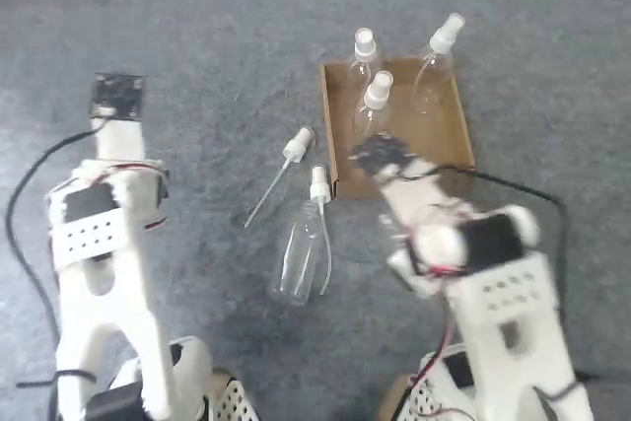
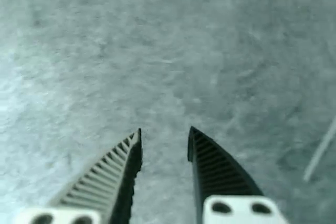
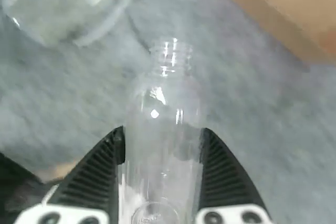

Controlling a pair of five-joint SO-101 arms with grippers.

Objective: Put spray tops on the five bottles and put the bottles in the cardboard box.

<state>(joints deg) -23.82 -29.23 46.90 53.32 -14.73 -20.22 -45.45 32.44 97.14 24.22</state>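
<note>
My right gripper [image 3: 163, 132] is shut on a clear bottle [image 3: 165, 114] with a bare threaded neck, just in front of the cardboard box [image 1: 332, 135]. In the box are three clear bottles with white spray tops [image 1: 366, 54] [image 1: 440, 51] [image 1: 376, 104]. Another uncapped bottle [image 1: 304, 248] lies on its side on the grey carpet, and it also appears beside the held one [image 3: 68, 3]. Two loose spray tops [image 1: 298, 145] with long dip tubes lie left of the box. My left gripper [image 2: 164, 129] hangs open over bare carpet, far left of these things, with one tube [image 2: 320, 150] off to one side.
Grey carpet [image 1: 217, 66] covers the whole table. A corner of the box [image 3: 278, 9] lies just past the held bottle. Black cables trail beside both arm bases.
</note>
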